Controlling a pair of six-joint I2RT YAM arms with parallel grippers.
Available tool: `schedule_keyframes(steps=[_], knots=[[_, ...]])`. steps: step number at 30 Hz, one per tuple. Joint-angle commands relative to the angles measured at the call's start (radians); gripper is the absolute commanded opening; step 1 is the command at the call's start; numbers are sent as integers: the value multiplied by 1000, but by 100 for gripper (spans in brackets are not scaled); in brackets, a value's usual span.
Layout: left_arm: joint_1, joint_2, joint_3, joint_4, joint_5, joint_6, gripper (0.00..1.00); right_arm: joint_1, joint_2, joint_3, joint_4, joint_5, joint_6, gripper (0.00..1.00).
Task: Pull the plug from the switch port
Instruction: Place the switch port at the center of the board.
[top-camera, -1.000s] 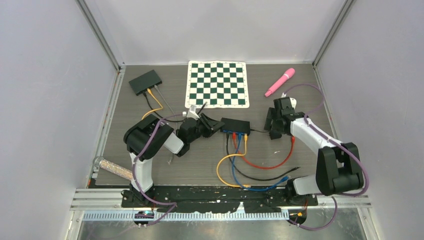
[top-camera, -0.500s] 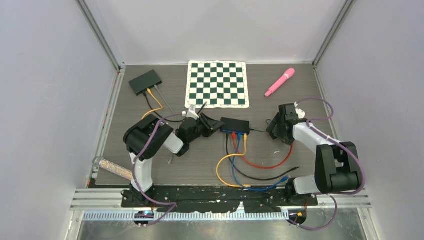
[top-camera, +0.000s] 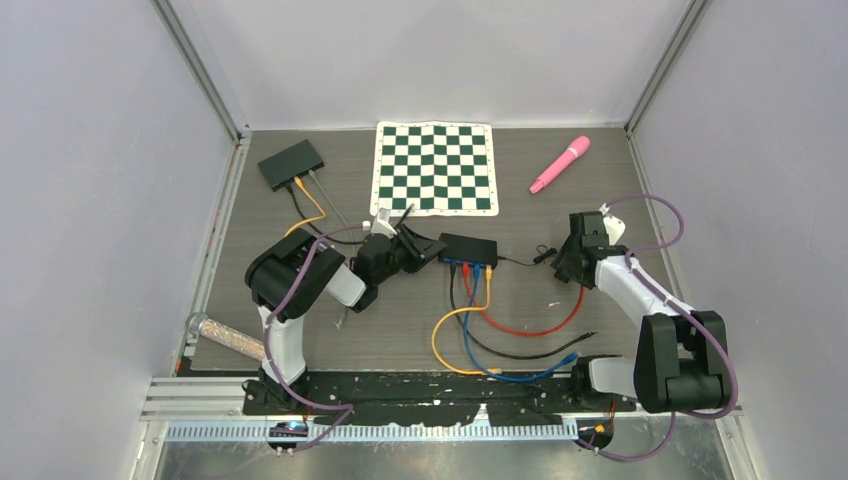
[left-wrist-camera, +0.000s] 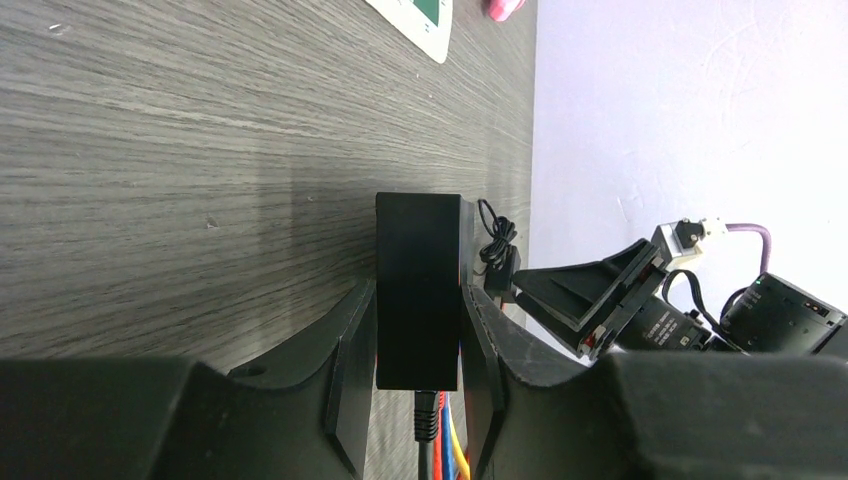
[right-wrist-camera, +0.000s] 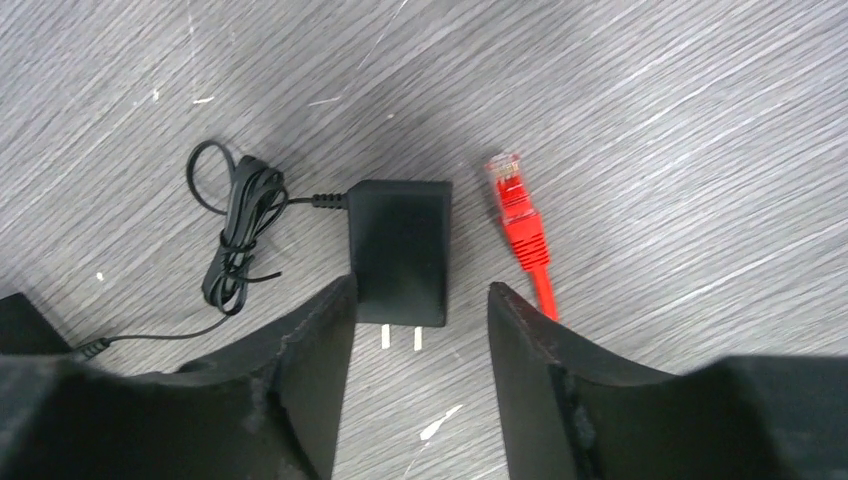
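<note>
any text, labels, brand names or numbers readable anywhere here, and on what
No readable text in any view.
power adapter: plain black face, no print visible.
network switch: no legible label.
chessboard: only green and white squares.

Lab: white-walled enclosure (top-camera: 430, 60), calibration checkerboard (top-camera: 435, 168)

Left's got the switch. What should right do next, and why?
Probably close the right pincer on the power adapter: the left pincer clamps the switch, while the right straddles the adapter, jaws apart, holding nothing.
</note>
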Motion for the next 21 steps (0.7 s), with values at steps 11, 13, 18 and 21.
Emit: schedule_keyframes(steps=[11, 13, 18, 21], knots=[[15, -32, 19, 103, 40, 38, 14, -98, 168, 90, 47, -149, -110, 52], [14, -35, 27, 110, 53, 43, 15, -98, 145, 87, 49, -160, -121, 37], [14, -23, 7, 163, 28, 24, 15, -98, -56, 118, -16, -162, -159, 25], [15, -2, -10, 204, 6, 6, 15, -98, -159, 157, -66, -103, -172, 25]])
